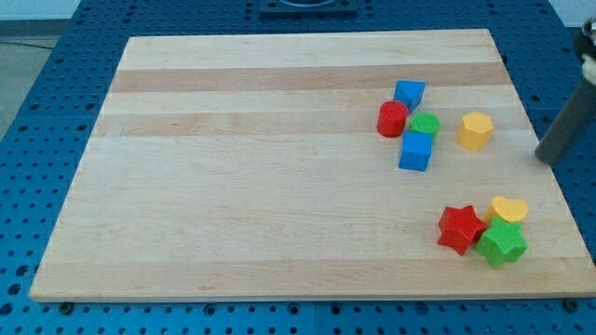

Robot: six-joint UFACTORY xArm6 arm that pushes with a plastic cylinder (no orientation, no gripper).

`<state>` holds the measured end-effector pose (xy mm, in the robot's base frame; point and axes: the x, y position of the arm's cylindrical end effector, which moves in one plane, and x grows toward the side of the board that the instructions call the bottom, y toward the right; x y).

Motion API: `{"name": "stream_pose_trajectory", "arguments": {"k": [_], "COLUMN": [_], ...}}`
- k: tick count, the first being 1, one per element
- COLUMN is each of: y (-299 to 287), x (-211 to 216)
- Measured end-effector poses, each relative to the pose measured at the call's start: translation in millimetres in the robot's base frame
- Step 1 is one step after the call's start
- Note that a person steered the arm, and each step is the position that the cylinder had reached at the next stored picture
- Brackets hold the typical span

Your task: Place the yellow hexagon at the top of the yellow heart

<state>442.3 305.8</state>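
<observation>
Yellow hexagon (475, 129) sits alone on the table (279, 167), toward the view's right edge and a little above the middle height. You find the yellow heart (509, 208) well below it, slightly further to the view's right, so the hexagon lies roughly above the heart but well apart from it. The heart touches a green star (502, 242) at its lower edge, and a red star (462, 229) sits just beside both on the view's left.

Left of the hexagon you see a tight cluster: a green cylinder (425, 124) nearest, a red cylinder (393, 118) touching it on the left, a blue block (409, 93) above them and a blue cube (416, 151) below.

My tip (544, 157) comes in from the view's right edge as a dark slanted rod, its end resting right of the hexagon and slightly lower, clear of every block. No claw is fitted on this arm, so you get no open or closed state from it.
</observation>
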Motion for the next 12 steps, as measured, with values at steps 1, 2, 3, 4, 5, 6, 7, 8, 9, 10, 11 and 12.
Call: {"name": "stream_pose_trajectory", "arguments": {"k": [1,2,3,4,5,6,7,8,9,10,11,12], "y": [-12,-55,-77,-91,-99,-109,-135,-146,-146,-128,-123,-111], "x": [-46,-76,-71,-43,-24,-10,-10,3,15,19,1,2]}}
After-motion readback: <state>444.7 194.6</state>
